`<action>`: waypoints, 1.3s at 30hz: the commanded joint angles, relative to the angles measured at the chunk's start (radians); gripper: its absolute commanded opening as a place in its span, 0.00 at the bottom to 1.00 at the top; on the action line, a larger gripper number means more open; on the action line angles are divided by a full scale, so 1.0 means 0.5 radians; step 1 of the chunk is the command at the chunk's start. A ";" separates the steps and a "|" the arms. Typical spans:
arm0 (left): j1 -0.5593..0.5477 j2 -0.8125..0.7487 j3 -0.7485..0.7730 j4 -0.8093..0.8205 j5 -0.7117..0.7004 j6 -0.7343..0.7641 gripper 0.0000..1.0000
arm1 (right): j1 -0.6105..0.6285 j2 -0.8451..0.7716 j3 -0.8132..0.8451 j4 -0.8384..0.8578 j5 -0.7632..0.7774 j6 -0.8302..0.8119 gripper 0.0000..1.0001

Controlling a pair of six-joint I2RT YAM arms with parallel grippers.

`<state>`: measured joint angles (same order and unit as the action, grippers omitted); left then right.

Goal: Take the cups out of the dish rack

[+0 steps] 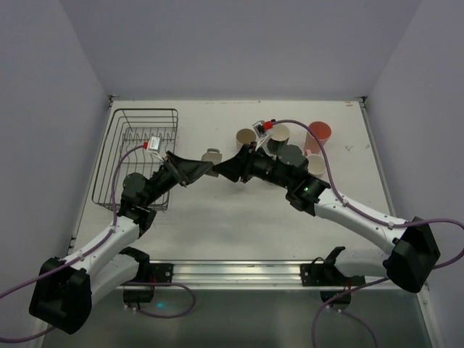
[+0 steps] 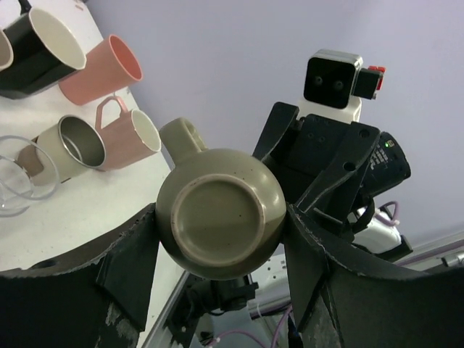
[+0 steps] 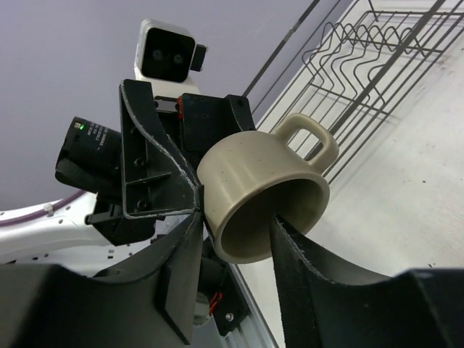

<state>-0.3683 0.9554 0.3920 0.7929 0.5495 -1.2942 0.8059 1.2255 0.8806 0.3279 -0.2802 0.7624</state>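
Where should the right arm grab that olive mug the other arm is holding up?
Probably by the rim wall, coming straight at the open mouth, one finger inside, one outside. The olive mug presents its mouth to the right end effector, and the left end effector clamps its body.

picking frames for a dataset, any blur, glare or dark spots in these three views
Top external: soft even light, faint shadows, no glare; the mug is tiny in the frame. Left wrist: mug base sharp, left fingers dark with little detail. Right wrist: mug rim sharp, right fingers underexposed in the foreground, dish rack behind slightly softer.
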 commanded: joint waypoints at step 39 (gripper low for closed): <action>-0.184 -0.453 0.876 -2.343 -1.108 1.956 1.00 | 0.027 0.061 0.003 -1.733 0.557 -0.537 0.00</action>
<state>-0.4587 0.7326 0.8181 -0.1604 0.0933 -0.5282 0.8169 1.2259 0.8940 -0.4084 -0.0948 0.5220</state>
